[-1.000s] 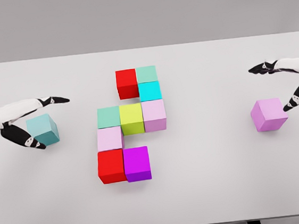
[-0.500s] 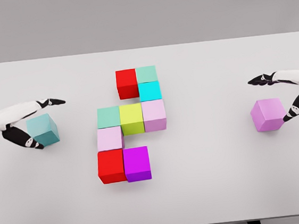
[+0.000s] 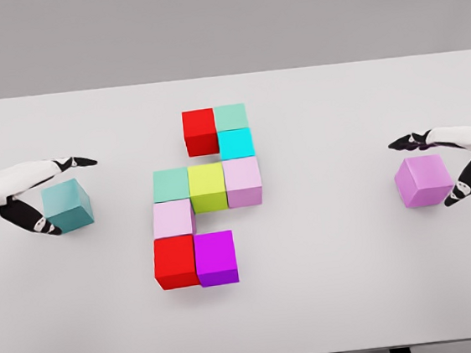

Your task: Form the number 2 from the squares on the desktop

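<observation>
Hands straddled loose cubes either side of the block figure (image 3: 206, 192): left hand (image 3: 34, 198) around teal cube (image 3: 68, 205), right hand (image 3: 453, 162) around pink cube (image 3: 423, 180), neither clenched; closing squarely on opposite faces seemed advisable.

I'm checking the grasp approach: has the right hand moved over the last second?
Yes. The right hand has dropped lower in the picture, closing around the pink cube, which has stayed put on the table.

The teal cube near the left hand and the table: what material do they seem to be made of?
The teal cube looks like matte plastic or painted wood: flat, even colour, sharp edges, no grain or shine. Being a simulator render, the real material stays open. The table appears as a smooth matte white board, perhaps laminate, without texture or reflections.
</observation>
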Robot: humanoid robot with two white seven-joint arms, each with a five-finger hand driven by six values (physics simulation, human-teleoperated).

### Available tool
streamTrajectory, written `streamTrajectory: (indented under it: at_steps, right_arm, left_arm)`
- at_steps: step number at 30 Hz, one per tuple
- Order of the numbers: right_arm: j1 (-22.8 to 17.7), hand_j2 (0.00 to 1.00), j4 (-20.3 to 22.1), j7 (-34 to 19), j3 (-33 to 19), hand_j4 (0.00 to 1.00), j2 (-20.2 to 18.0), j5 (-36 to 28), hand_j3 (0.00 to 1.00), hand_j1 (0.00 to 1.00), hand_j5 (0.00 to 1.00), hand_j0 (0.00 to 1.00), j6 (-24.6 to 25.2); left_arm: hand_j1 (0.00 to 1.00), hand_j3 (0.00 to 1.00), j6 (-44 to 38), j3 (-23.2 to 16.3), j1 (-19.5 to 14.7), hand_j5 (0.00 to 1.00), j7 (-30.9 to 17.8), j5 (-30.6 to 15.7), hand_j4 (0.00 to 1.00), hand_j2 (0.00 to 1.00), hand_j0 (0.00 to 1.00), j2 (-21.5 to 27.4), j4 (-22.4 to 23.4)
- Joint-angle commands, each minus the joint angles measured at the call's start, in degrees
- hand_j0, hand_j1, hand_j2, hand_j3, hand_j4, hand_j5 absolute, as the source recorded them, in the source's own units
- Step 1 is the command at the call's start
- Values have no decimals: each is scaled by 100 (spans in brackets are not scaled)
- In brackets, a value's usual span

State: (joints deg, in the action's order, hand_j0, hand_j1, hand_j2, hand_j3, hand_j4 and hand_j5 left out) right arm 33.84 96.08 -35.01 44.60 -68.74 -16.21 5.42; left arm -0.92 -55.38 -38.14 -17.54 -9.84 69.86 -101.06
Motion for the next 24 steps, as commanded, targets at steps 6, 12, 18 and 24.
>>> streamTrajectory:
  at_steps: [6, 12, 18, 24]
  right_arm:
    - [9, 100, -89, 1, 4, 100, 54, -5, 100, 100, 100, 100, 55]
    - [-9, 99, -274, 1, 4, 99, 159, 136, 99, 99, 99, 99, 55]
    - [-18, 98, -371, 1, 48, 98, 256, 285, 98, 98, 98, 98, 64]
    - [-18, 97, -547, 1, 119, 97, 405, 444, 97, 97, 97, 97, 55]
  left_arm:
    - [100, 100, -57, 18, 53, 100, 22, -9, 100, 100, 100, 1, -2]
    - [100, 100, -224, 18, 79, 100, 49, -9, 100, 100, 100, 19, -2]
    - [100, 100, -356, 10, 88, 100, 49, 0, 100, 100, 100, 10, -2]
    - [100, 100, -435, 18, 158, 100, 58, 0, 100, 100, 100, 1, -2]
